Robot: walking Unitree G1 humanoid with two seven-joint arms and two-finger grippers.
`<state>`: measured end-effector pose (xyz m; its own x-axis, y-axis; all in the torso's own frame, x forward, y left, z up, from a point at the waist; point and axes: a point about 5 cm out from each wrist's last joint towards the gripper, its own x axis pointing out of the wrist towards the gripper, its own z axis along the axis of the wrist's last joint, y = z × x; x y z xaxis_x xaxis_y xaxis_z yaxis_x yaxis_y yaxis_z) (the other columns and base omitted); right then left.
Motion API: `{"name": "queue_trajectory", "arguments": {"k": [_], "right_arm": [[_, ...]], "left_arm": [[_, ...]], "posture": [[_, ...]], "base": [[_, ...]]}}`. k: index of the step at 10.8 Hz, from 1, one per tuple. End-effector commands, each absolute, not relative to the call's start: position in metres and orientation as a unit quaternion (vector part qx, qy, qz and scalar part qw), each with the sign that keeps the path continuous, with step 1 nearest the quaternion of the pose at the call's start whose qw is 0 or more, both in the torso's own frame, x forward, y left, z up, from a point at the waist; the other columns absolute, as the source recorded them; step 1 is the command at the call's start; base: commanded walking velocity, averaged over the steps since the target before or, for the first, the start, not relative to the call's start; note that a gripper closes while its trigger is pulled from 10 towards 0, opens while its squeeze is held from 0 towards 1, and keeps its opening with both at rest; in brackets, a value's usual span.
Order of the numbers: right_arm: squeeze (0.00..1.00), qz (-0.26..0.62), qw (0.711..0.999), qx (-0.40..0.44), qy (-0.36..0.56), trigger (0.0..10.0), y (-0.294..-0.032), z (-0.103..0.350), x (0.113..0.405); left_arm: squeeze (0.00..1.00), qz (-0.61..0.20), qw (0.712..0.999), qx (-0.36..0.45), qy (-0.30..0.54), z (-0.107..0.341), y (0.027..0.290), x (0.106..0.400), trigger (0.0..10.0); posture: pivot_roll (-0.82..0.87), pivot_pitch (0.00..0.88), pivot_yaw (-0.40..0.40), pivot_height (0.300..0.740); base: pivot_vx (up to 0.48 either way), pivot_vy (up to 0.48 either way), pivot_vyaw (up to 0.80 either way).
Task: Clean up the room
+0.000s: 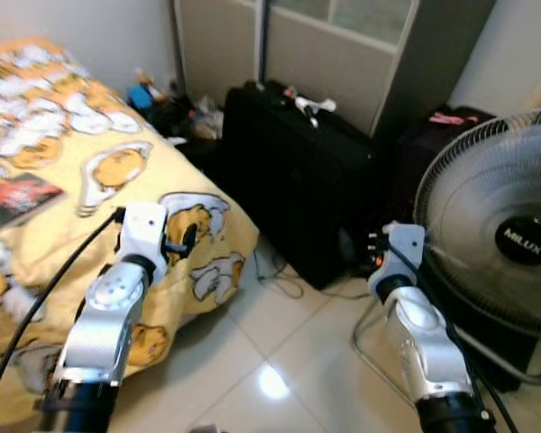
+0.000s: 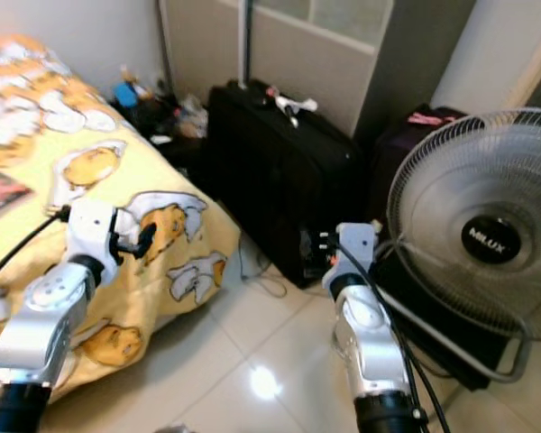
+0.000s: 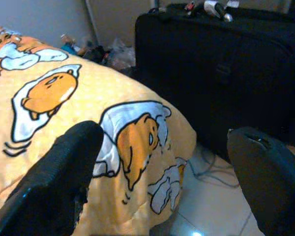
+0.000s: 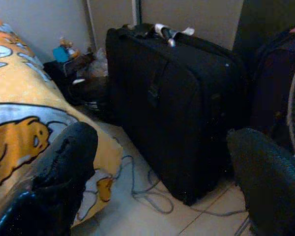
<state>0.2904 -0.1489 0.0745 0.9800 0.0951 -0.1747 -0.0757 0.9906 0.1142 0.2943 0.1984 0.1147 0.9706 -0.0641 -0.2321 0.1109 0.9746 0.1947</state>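
Note:
My left gripper is raised over the corner of the bed, which wears a yellow blanket printed with egg cartoons. In the left wrist view its fingers stand wide apart with nothing between them. My right gripper hovers above the tiled floor between the bed and the fan, facing a black suitcase; it is open and holds nothing. A dark magazine lies on the blanket at the left. Small clutter is heaped on the floor in the corner between the bed and the suitcase.
A white standing fan fills the right side, close to my right arm. A grey cable loops on the floor by the suitcase. A dark bag stands behind the fan. White items lie on top of the suitcase.

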Motion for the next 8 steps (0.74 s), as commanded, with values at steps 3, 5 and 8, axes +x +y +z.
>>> {"name": "queue_trajectory", "arguments": {"k": [3,5,8], "right_arm": [[1.00,0.048,0.992,0.066,0.094,10.0,-0.140,0.075,0.294],[1.00,0.048,0.993,0.053,0.090,10.0,-0.142,0.079,0.299],[1.00,0.027,0.994,0.039,0.097,10.0,-0.148,0.080,0.305]], "left_arm": [[0.00,-0.039,0.990,0.095,0.095,0.123,0.196,0.302,10.0],[0.00,-0.038,0.990,0.095,0.098,0.120,0.194,0.304,10.0],[0.00,-0.032,0.990,0.094,0.101,0.121,0.195,0.309,10.0]], "posture": [[0.01,0.000,-0.001,0.740],[0.01,0.000,-0.001,0.740],[0.01,0.000,0.000,0.740]], "base": [[0.000,0.084,0.00],[0.000,0.249,0.57],[0.000,0.257,0.00]]}}
